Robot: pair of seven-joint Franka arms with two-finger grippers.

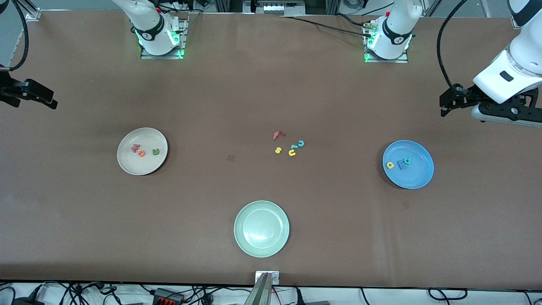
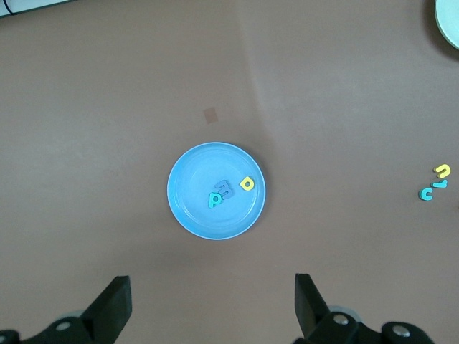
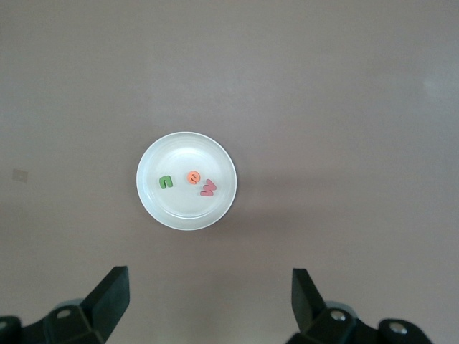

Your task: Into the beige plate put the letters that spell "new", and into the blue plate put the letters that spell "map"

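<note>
Counting three round plates: beige plate (image 1: 127,163) under the right gripper (image 3: 208,304) with three letters, green n (image 3: 166,183), orange e (image 3: 194,178), dull red w (image 3: 209,188); blue plate (image 2: 188,211) under the left gripper (image 2: 213,308) with blue m (image 2: 225,188), teal p (image 2: 214,199), yellow a (image 2: 247,183); pale green plate (image 1: 241,237) between. Six loose letters mid-table between both hands: two red, two teal, two yellow. Both arms wait raised at their table ends, jaws wide apart, gripping nothing.
</note>
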